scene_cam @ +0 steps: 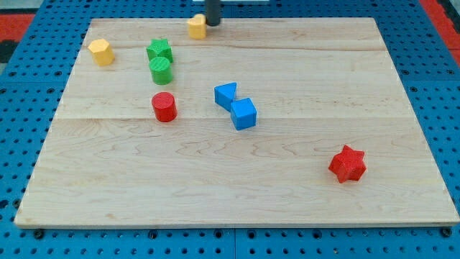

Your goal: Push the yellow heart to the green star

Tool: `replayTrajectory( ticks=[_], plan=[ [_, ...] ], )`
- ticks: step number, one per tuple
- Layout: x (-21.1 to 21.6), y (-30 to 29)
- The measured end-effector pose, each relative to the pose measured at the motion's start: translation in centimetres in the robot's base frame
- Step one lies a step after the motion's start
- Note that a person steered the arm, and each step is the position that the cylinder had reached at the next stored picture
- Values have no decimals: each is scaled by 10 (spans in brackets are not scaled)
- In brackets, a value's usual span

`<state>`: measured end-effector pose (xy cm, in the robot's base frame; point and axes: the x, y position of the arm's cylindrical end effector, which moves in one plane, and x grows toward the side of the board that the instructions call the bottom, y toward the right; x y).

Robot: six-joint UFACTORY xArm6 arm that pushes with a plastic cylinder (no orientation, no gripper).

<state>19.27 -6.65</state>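
Observation:
The yellow heart [196, 26] lies at the board's top edge, left of centre. My tip [213, 25] touches its right side. The green star [159, 50] sits lower left of the heart, with a gap between them. A green cylinder [160, 70] stands right below the star, touching it.
A yellow hexagon block [101, 52] is at the upper left. A red cylinder [164, 106] stands below the green pair. A blue triangle [226, 95] and a blue cube [244, 114] touch near the middle. A red star [348, 164] is at the lower right.

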Motion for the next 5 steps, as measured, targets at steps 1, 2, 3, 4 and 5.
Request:
replayTrajectory(
  ticks=[1, 2, 3, 4, 5],
  plan=[
    [29, -54],
    [54, -61],
    [61, -88],
    [70, -83],
    [86, -86]
  ],
)
